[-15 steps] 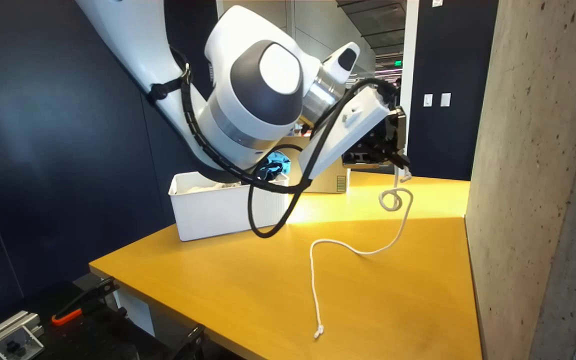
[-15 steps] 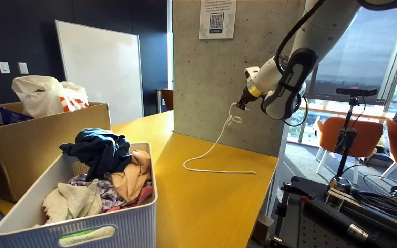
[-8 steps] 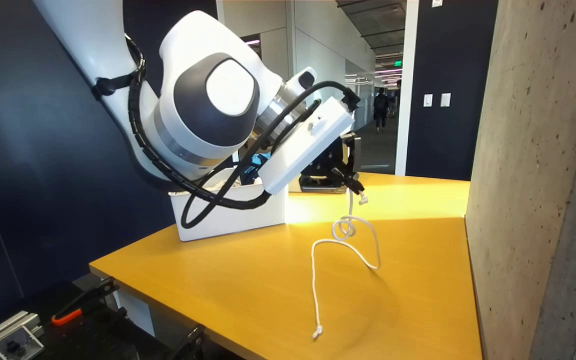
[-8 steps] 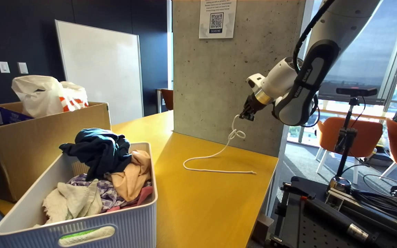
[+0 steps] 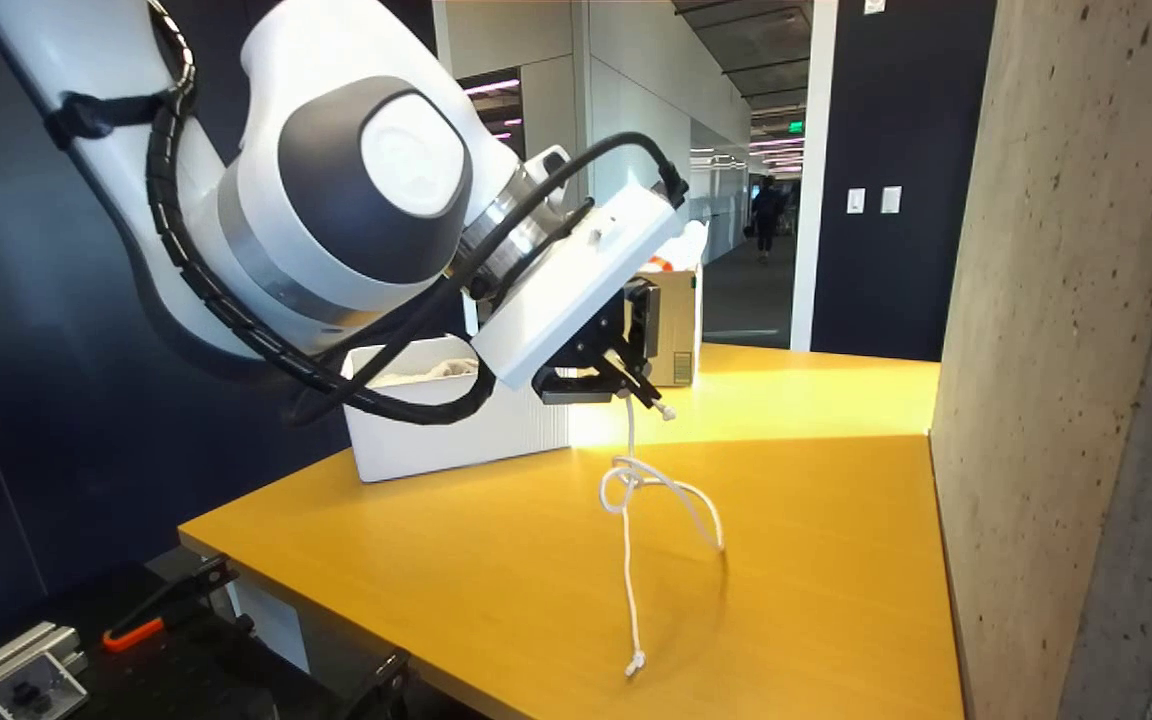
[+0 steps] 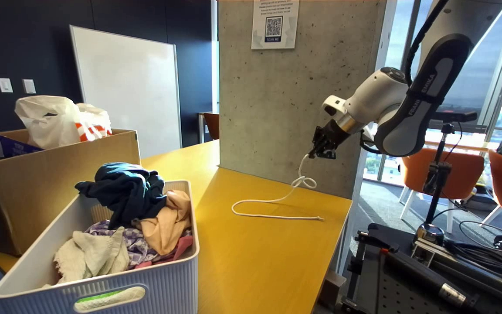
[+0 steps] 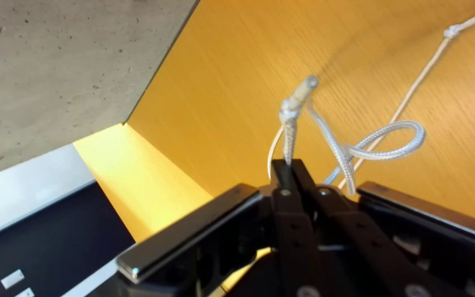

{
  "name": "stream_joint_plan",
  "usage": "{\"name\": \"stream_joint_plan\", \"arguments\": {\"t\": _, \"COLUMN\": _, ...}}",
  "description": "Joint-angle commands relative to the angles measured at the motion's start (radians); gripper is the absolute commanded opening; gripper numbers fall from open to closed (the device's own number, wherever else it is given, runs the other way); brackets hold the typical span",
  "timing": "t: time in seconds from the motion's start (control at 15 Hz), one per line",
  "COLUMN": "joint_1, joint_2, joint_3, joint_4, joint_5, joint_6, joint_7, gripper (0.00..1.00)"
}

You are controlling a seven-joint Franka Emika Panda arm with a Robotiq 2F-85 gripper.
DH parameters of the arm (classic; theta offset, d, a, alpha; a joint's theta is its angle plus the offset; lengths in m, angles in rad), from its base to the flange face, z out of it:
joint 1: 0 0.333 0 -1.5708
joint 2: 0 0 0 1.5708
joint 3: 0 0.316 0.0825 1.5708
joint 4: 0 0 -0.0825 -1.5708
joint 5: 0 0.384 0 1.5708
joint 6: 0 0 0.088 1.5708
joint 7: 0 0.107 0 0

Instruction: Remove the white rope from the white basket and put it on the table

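Note:
The white rope (image 5: 629,590) hangs from my gripper (image 5: 650,397), and its far part lies on the yellow-orange table (image 5: 796,580). The gripper also shows in an exterior view (image 6: 311,154). In the wrist view the gripper (image 7: 288,162) is shut on the rope near one knotted end (image 7: 290,110), which sticks out past the fingertips. A loose loop hangs in mid-air below the fingers. The other knotted end rests on the table in all views. The white basket (image 6: 168,283) stands apart from the rope and holds cloths; it is partly behind the arm in an exterior view (image 5: 456,430).
A tan cardboard box (image 6: 68,174) with plastic bags (image 6: 50,122) stands beside the basket. A concrete pillar (image 6: 294,113) rises along one table edge. A camera on a stand (image 6: 440,174) and a black cart (image 6: 408,279) are beyond the table's edge.
My gripper has moved lower, leftward in an exterior view and rightward in the other, still holding the rope. The hanging loop has come down closer to the table. The rope's far end has barely moved.

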Motion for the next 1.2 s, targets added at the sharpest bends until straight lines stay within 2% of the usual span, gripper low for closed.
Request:
{"name": "stream_joint_plan", "arguments": {"t": 0.0, "joint_1": -0.073, "joint_2": -0.147, "joint_3": 0.058, "joint_4": -0.049, "joint_5": -0.185, "joint_6": 0.043, "joint_7": -0.023, "gripper": 0.01}}
{"name": "stream_joint_plan", "arguments": {"t": 0.07, "joint_1": -0.177, "joint_2": -0.182, "joint_3": 0.184, "joint_4": -0.057, "joint_5": -0.176, "joint_6": 0.031, "joint_7": -0.065, "gripper": 0.01}}
{"name": "stream_joint_plan", "arguments": {"t": 0.13, "joint_1": -0.175, "joint_2": -0.158, "joint_3": 0.173, "joint_4": -0.043, "joint_5": -0.308, "joint_6": 0.06, "joint_7": 0.062, "gripper": 0.01}}
{"name": "stream_joint_plan", "arguments": {"t": 0.2, "joint_1": -0.231, "joint_2": -0.122, "joint_3": 0.241, "joint_4": -0.029, "joint_5": -0.37, "joint_6": 0.095, "joint_7": 0.121, "gripper": 0.01}}
{"name": "stream_joint_plan", "arguments": {"t": 0.4, "joint_1": -0.351, "joint_2": 0.042, "joint_3": 0.365, "joint_4": 0.07, "joint_5": -0.578, "joint_6": 0.21, "joint_7": 0.317, "gripper": 0.01}}
{"name": "stream_joint_plan", "arguments": {"t": 0.67, "joint_1": -0.476, "joint_2": 0.195, "joint_3": 0.52, "joint_4": 0.247, "joint_5": -0.772, "joint_6": 0.199, "joint_7": 0.46, "gripper": 0.01}}
{"name": "stream_joint_plan", "arguments": {"t": 0.87, "joint_1": -0.548, "joint_2": 0.288, "joint_3": 0.613, "joint_4": 0.378, "joint_5": -0.906, "joint_6": 0.179, "joint_7": 0.549, "gripper": 0.01}}
{"name": "stream_joint_plan", "arguments": {"t": 1.13, "joint_1": -0.588, "joint_2": 0.388, "joint_3": 0.663, "joint_4": 0.539, "joint_5": -1.082, "joint_6": 0.19, "joint_7": 0.676, "gripper": 0.01}}
